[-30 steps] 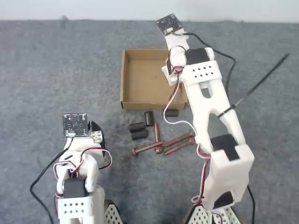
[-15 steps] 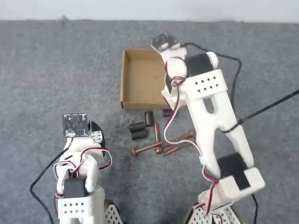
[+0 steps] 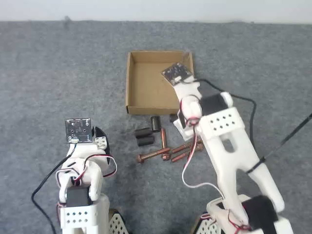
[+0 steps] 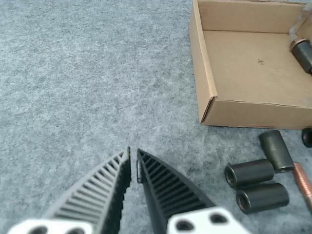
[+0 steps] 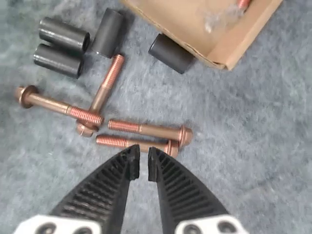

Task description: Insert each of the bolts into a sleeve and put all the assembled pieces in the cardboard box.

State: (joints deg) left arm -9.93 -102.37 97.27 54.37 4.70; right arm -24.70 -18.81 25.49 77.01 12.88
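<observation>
Right gripper (image 5: 139,165) pulled back from cardboard box (image 3: 148,84), jaws near-closed, empty, over copper bolts (image 5: 146,128). We judge bolts stiff, weighty, roll-prone; grip mid-shank.

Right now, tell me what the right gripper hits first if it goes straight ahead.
Probably the nearest bolt, lying crosswise just ahead of the right gripper; how high the gripper hangs above it is unclear.
</observation>
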